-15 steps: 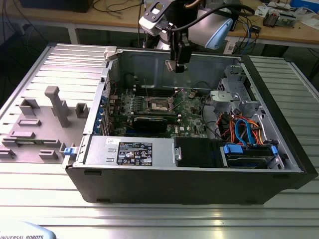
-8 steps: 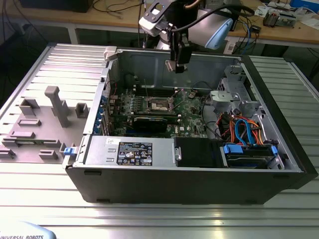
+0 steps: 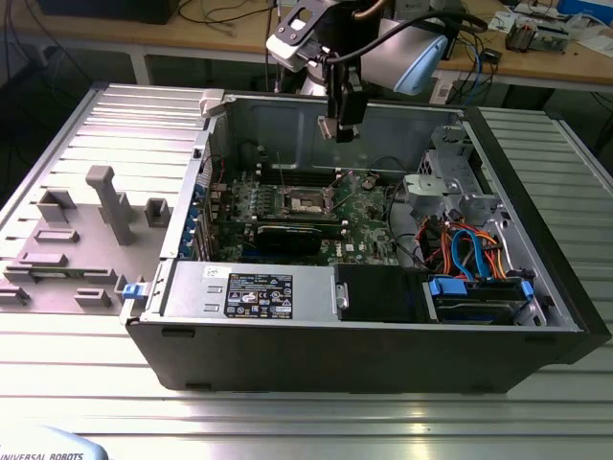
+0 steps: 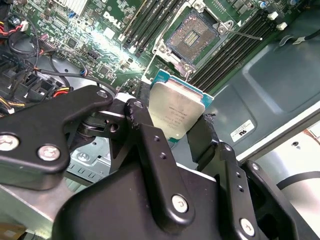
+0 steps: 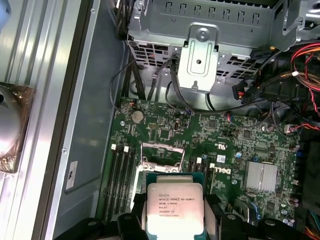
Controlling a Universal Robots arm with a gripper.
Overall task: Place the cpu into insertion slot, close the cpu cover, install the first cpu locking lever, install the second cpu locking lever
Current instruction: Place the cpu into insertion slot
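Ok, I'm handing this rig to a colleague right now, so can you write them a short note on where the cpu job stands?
Gripper: shut on the cpu, held above the motherboard near the insertion slot.
Slot: empty, contacts bare; the cpu cover appears raised open.
Done: cpu is picked up.
Left: cpu not seated, cover not closed, neither locking lever installed.

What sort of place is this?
Probably a robotics lab or workshop: an open computer case lies on a ribbed metal table, cluttered workbenches stand behind, and the end effector holds the cpu over the motherboard.
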